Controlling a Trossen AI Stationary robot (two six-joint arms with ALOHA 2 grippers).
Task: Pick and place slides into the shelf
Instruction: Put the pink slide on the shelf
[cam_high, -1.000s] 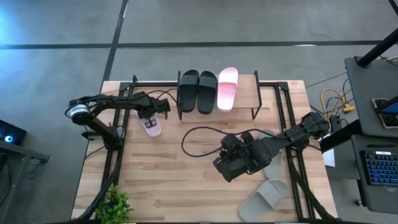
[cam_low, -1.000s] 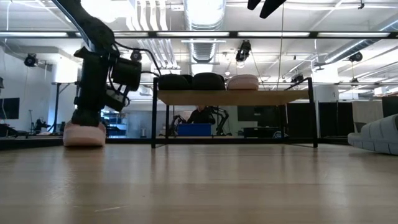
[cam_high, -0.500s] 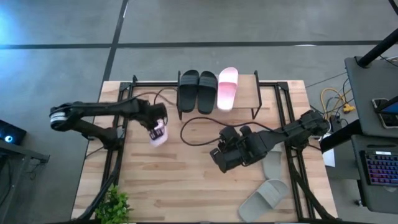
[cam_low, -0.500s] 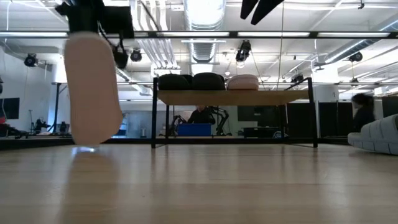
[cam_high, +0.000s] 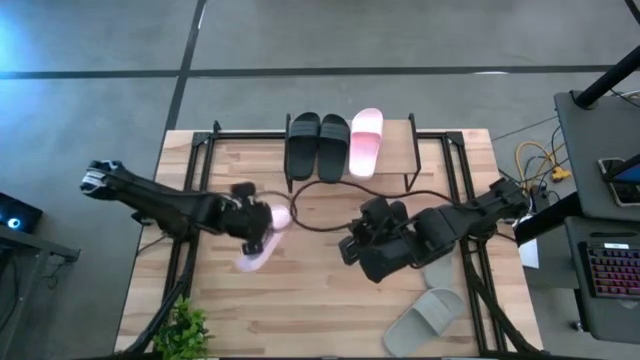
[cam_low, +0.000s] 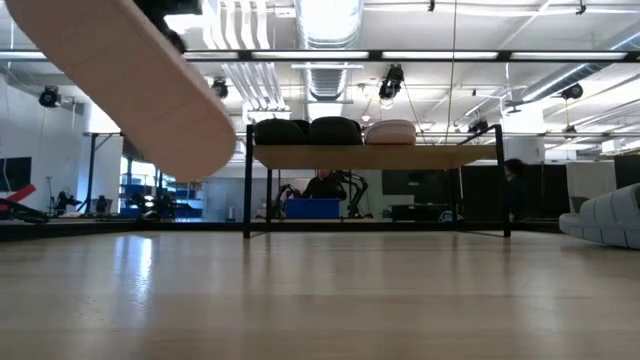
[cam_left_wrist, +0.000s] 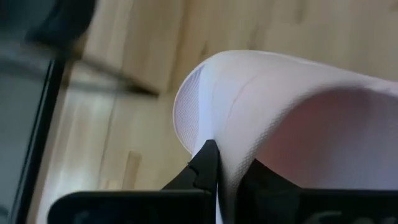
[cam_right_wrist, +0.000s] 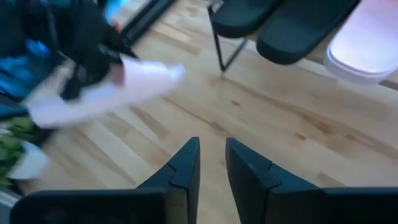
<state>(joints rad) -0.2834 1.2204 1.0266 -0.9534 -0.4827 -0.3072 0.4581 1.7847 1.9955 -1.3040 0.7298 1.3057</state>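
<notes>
Left gripper (cam_high: 252, 222): fingers clamped on the thin edge of a pale pink slide (cam_high: 258, 242), carried clear of the counter (cam_high: 300, 300), at about 7 o'clock from the shelf (cam_high: 412, 150).
Held slide: tilted in the low view (cam_low: 140, 80), sole down, nothing under it.
Right gripper (cam_high: 352, 250): over mid-counter, at 6 o'clock from the shelf; fingers (cam_right_wrist: 180, 174) slightly parted, nothing between them.
Shelf load: two black slides (cam_high: 318, 146) and one pink slide (cam_high: 365, 141) side by side on the top board; free space at its 3 o'clock end.
Grey slides (cam_high: 425, 312): on the counter at 5 o'clock from the shelf, partly under the right arm.
Handling: likely light foam, soft, bends under a pinch; edge grip lets it swing. Best hold probably across the strap or mid-sole rim.
</notes>
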